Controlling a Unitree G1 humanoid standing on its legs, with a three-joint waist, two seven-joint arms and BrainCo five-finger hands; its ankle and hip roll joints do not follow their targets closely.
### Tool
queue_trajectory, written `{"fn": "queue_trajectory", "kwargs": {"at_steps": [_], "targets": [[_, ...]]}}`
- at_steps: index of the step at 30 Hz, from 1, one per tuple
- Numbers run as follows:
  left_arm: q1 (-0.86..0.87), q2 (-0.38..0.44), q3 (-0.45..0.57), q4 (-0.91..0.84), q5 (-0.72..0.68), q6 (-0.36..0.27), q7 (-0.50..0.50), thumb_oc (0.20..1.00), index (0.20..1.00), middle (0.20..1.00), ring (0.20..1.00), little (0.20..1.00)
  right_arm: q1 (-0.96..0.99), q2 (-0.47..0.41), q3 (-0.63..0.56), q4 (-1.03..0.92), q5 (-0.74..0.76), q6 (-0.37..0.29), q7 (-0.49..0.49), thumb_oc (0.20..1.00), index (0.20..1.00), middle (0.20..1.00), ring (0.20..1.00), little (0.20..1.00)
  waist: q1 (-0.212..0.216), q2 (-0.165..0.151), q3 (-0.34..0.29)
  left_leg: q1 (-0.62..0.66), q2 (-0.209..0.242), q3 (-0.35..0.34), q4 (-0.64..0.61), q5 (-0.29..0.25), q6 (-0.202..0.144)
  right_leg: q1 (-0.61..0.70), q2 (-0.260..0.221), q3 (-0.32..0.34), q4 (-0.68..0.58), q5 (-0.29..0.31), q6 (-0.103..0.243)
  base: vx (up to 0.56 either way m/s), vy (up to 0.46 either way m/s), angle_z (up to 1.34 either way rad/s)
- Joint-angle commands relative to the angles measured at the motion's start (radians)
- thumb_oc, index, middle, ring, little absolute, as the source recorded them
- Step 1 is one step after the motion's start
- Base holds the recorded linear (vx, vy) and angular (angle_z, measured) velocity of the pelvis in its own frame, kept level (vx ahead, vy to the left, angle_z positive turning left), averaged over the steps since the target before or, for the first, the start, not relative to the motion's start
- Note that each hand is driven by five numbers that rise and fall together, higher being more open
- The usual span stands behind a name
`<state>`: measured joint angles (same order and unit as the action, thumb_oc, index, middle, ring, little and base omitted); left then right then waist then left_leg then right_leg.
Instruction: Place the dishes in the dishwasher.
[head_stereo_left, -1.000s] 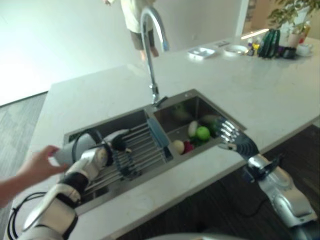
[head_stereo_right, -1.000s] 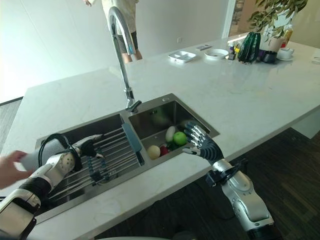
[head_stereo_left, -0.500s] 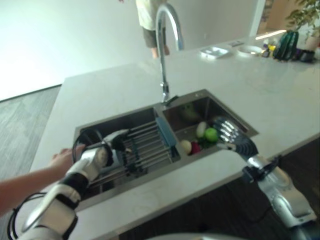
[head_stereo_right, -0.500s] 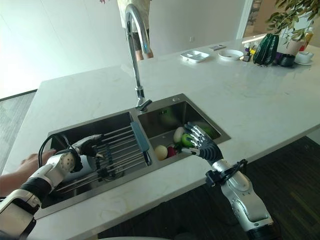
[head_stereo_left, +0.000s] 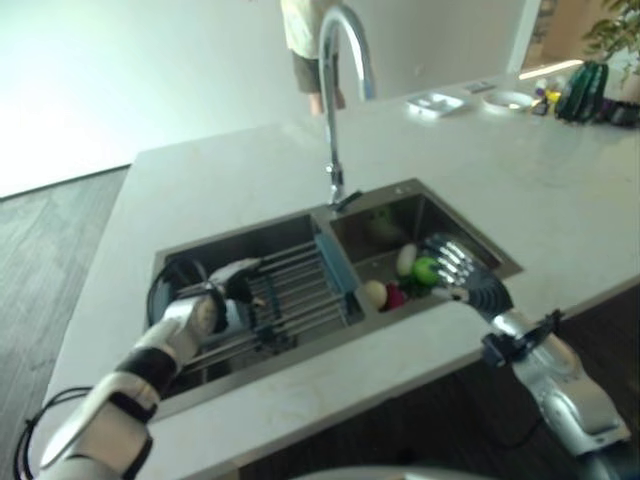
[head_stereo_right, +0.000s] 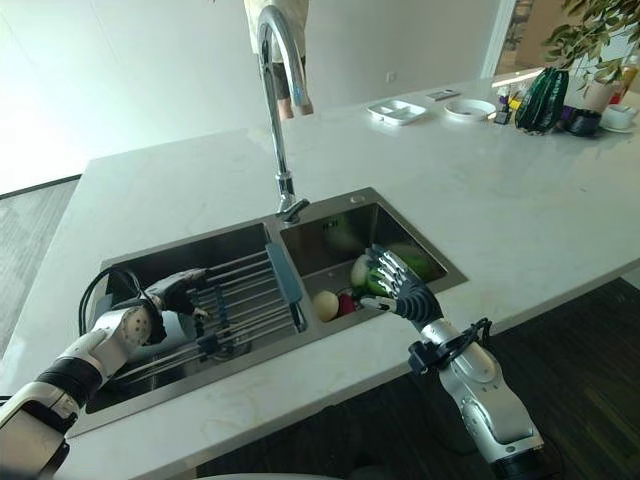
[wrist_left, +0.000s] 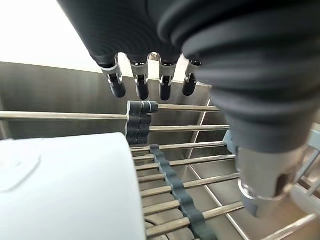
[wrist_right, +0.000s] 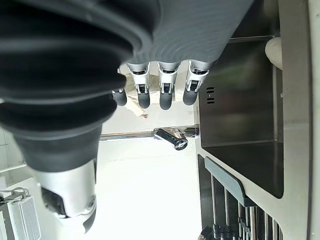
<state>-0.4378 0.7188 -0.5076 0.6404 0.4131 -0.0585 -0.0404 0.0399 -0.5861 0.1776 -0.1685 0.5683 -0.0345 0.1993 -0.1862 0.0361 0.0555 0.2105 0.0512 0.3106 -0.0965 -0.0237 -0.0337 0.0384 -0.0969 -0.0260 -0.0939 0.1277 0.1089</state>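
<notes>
The big steel sink (head_stereo_right: 330, 205) has two bowls, and everything here sits in or near it. A rack of metal bars (head_stereo_right: 235, 300) with a blue end lies across the left bowl. A white cup (wrist_left: 65, 185) lies on its side on the rack, at the end away from the tap.

The left hand (head_stereo_right: 165, 300) is over the left bowl, right next to the cup. Its fingers (wrist_left: 142, 82) are straight and point mostly forward, over the bars. The thumb sticks out on the other side, and the cup lies beside the hand. The fingers are not wrapped round the cup, so the hand is open and holds nothing.

The right hand (head_stereo_right: 400, 285) hangs over the front edge of the right bowl. Its fingers (wrist_right: 165, 92) are spread out and loose, and it holds nothing too.

In the right bowl lie a green apple (head_stereo_left: 427, 270), a pale round fruit (head_stereo_right: 325, 305), something red (head_stereo_right: 346, 304) between them, and a pale long one (head_stereo_left: 406, 259).

The tall curved tap (head_stereo_right: 280, 110) stands behind the sink, between the two bowls. The white worktop (head_stereo_right: 480, 190) goes all round the sink. Far behind the sink on the worktop sit a small white tray (head_stereo_right: 397, 110) and a white dish (head_stereo_right: 468, 107). A person (head_stereo_right: 280, 40) stands on the far side, behind the tap.
</notes>
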Motion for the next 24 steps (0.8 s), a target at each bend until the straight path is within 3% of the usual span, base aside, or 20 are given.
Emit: {"fn": "queue_trajectory", "kwargs": {"at_steps": [1,24], "targets": [[-0.064,0.076,0.05,0.016,0.005,0.006,0.047,1.0,1.0,1.0,1.0,1.0,-0.099,0.022,-0.008,-0.038,-0.003,-0.071,-0.002,1.0,1.0,1.0,1.0,1.0,0.006,-0.005,0.004,-0.021,-0.054,-0.054,0.009,-0.031,0.063,0.068,0.014,-0.045,0.007,-0.057,0.017,-0.03,0.005,0.07],[0.045,0.124,0.116,-0.014,0.034,0.022,0.042,1.0,1.0,1.0,1.0,1.0,-0.109,0.023,-0.005,-0.024,-0.007,-0.081,-0.009,1.0,1.0,1.0,1.0,1.0,0.062,-0.006,0.003,-0.04,-0.052,-0.094,0.009,-0.018,0.053,0.078,0.003,-0.106,0.007,-0.07,0.015,-0.01,0.003,0.07]]}}
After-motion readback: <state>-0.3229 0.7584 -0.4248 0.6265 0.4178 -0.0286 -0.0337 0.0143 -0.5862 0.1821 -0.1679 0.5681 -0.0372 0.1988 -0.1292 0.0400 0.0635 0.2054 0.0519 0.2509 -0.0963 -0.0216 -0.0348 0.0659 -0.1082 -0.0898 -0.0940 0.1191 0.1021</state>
